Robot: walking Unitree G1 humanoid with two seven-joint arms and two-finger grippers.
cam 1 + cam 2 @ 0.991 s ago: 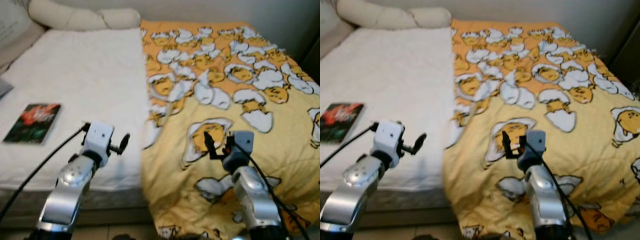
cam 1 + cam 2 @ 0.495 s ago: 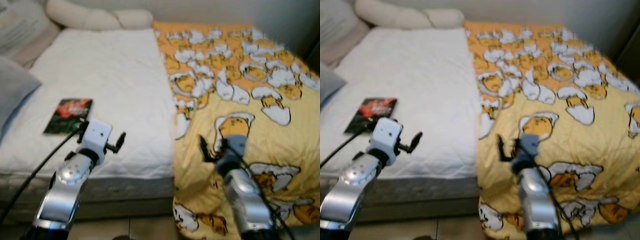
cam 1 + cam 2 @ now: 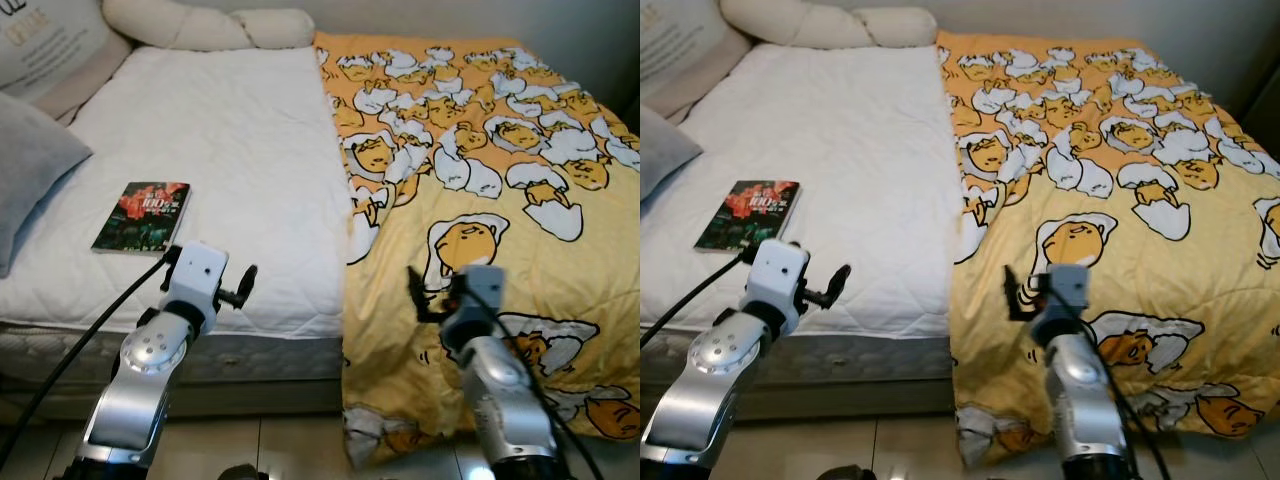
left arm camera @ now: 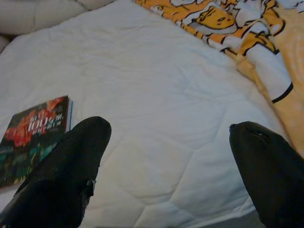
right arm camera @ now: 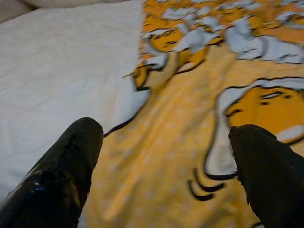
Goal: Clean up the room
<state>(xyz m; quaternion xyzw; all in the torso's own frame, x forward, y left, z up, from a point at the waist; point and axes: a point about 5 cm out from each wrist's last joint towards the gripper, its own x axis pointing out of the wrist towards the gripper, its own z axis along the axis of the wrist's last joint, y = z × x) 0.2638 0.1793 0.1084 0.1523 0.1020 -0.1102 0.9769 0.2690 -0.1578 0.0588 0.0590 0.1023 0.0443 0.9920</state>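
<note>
A dark book [image 3: 142,216] with a red cover picture lies flat on the white mattress [image 3: 230,140], near its front left edge. A yellow blanket [image 3: 480,150] printed with egg figures covers the right half of the bed and hangs over the front edge. My left gripper [image 3: 243,286] is open and empty, held in the air over the mattress front edge, to the right of the book. In the left wrist view the book [image 4: 33,137] lies beyond one finger. My right gripper [image 3: 416,296] is open and empty above the blanket [image 5: 180,156], close to its left border.
A grey pillow [image 3: 35,170] lies at the left edge of the bed, a printed cushion [image 3: 45,40] behind it. Cream pillows [image 3: 205,25] line the head of the bed by the wall. Tiled floor [image 3: 290,450] runs along the bed's front.
The whole picture has shifted as the camera moved: the bed's front edge, the floor and the grey pillow have come further into view. Both arms keep the same raised pose, grippers open.
</note>
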